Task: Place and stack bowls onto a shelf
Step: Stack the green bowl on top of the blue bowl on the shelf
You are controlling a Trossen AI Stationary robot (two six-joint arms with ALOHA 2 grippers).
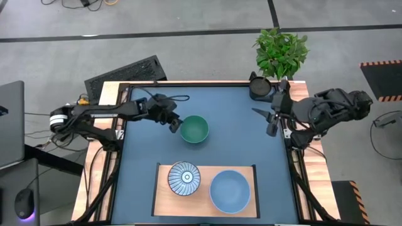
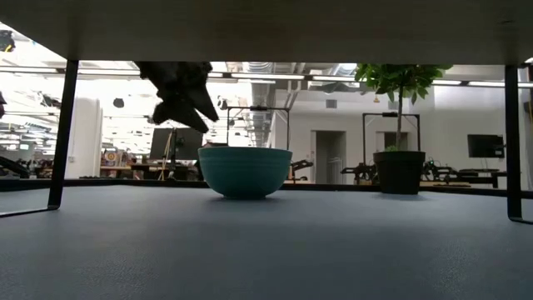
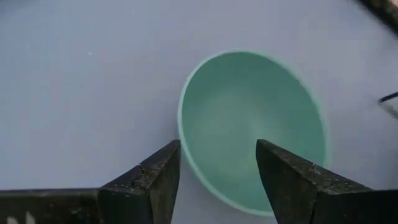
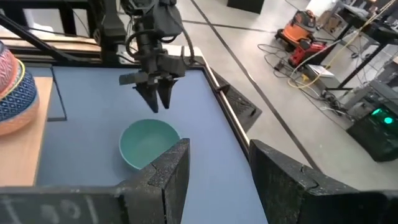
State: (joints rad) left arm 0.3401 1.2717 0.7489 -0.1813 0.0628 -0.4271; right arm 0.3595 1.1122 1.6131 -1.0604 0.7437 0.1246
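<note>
Above the table's middle, left gripper (image 1: 174, 125) hangs open over the green bowl's (image 1: 195, 129) rim. Bowl: plain, upright, holding nothing. Right gripper (image 1: 271, 120) open near the right edge. Striped bowl (image 1: 184, 177) and blue bowl (image 1: 229, 191) sit on the shelf (image 1: 162, 201) at the front edge.

Blue tabletop (image 1: 144, 138) — green bowl (image 1: 194, 129), shelf (image 1: 163, 199), potted plant (image 1: 280, 53).

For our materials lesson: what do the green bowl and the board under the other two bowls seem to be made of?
Green bowl: smooth, plain, evenly coloured with a soft sheen, probably plastic or glazed ceramic; the look cannot settle which.
Board: pale tan with a matte flat face, likely unpainted wood or plywood.
</note>
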